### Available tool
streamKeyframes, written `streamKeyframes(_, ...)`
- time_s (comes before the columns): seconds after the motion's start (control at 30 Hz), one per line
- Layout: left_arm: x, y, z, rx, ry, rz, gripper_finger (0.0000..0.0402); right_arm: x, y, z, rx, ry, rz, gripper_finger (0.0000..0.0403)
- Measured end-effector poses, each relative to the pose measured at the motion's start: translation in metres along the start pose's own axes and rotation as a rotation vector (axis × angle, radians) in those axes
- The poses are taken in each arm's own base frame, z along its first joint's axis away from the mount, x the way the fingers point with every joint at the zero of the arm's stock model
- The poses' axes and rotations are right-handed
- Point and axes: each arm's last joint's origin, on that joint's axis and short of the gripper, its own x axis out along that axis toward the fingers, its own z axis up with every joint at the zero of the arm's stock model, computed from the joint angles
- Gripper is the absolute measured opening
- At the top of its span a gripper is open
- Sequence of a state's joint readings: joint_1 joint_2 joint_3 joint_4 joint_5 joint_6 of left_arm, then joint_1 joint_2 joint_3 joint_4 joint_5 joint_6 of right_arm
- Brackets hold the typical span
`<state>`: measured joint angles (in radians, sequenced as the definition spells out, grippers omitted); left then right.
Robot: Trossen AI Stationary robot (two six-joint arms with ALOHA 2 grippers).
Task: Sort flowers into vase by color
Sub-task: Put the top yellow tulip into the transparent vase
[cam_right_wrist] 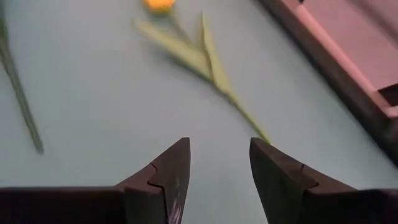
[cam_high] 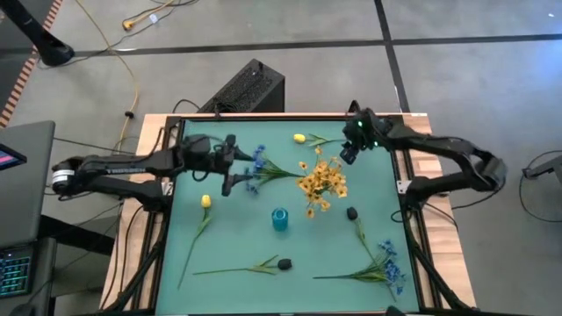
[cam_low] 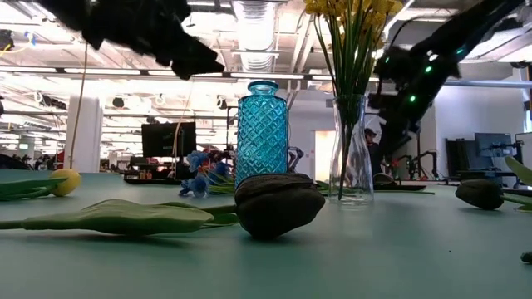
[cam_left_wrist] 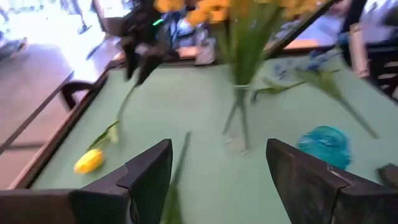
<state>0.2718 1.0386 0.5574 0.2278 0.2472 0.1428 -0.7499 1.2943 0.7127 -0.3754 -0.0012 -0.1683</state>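
A clear vase (cam_high: 320,183) holding yellow sprays stands mid-table, and a blue vase (cam_high: 279,219) stands just nearer. Loose flowers lie flat on the mat: a yellow tulip (cam_high: 299,138) at the far side, another yellow tulip (cam_high: 205,201) at the left, a blue spray (cam_high: 257,161), a second blue spray (cam_high: 387,263), and two dark buds (cam_high: 284,262) (cam_high: 351,212). My left gripper (cam_high: 230,163) hangs open, left of the first blue spray, whose green stem (cam_left_wrist: 179,163) shows between the fingers. My right gripper (cam_right_wrist: 217,163) is open above the far tulip's stalk (cam_right_wrist: 214,78).
A raised black frame (cam_high: 413,167) borders the green mat. A black box (cam_high: 248,88) sits on the floor beyond the far edge. Bare mat lies in the near middle, between the dark bud and the second blue spray.
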Motion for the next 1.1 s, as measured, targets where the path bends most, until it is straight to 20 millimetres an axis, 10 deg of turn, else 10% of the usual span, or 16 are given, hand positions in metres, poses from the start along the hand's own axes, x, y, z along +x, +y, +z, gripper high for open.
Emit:
streamKeyframes(0.5, 0.0, -0.022, -0.035, 0.117, -0.049, -0.048, 0.0247, 0.076, -0.029, 0.044, -0.17, 0.277, 0.114, 0.0191)
streamKeyframes(0.83, 0.0, -0.023, -0.041, 0.141, 0.004, -0.06, 0.0247, 0.105, -0.042, 0.037, -0.189, 0.403, 0.179, 0.0186)
streamKeyframes(1.1, 0.0, -0.024, -0.04, 0.109, -0.011, -0.081, 0.0247, 0.104, -0.051, 0.033, -0.12, 0.422, 0.166, 0.0078)
